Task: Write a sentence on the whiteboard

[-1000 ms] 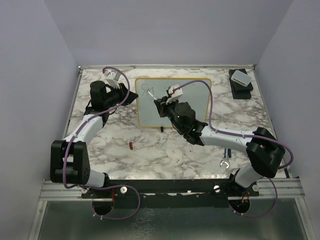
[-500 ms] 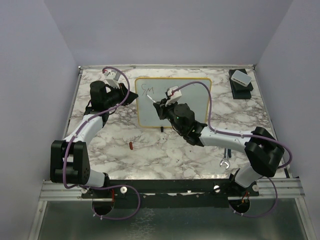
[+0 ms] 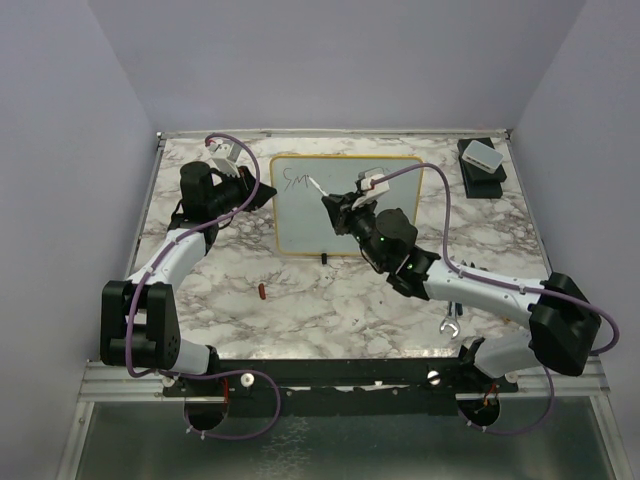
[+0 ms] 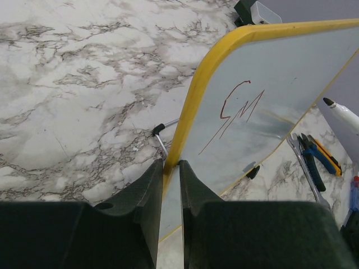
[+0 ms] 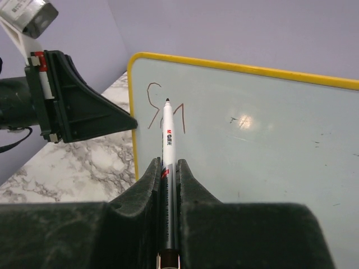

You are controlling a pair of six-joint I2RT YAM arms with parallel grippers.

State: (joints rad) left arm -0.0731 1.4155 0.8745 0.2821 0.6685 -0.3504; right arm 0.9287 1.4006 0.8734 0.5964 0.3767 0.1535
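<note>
The whiteboard [image 3: 300,228] stands tilted at the back middle of the table, its rim yellow. Of the sentence [image 3: 293,180], only "Sm" shows, in thin dark strokes near the board's top left corner [image 4: 238,109]. My left gripper [image 4: 171,163] is shut on the whiteboard's left rim [image 4: 190,106]. My right gripper [image 5: 168,162] is shut on a white marker [image 5: 168,134], uncapped, with its tip over the "m" [image 5: 182,119]. From above, the marker [image 3: 316,187] points up and left just right of the letters. I cannot tell whether the tip touches the board.
A small white box on a black base [image 3: 482,160] sits at the back right. On the marble lies a small red object [image 3: 262,292], and a wrench [image 3: 450,325] lies near the right arm. Blue-handled pliers [image 4: 311,162] lie beyond the board's lower edge.
My right arm has swung its elbow out to the right, and the marker has shifted slightly right and toward the board's top. The left gripper and the letters are unchanged.
</note>
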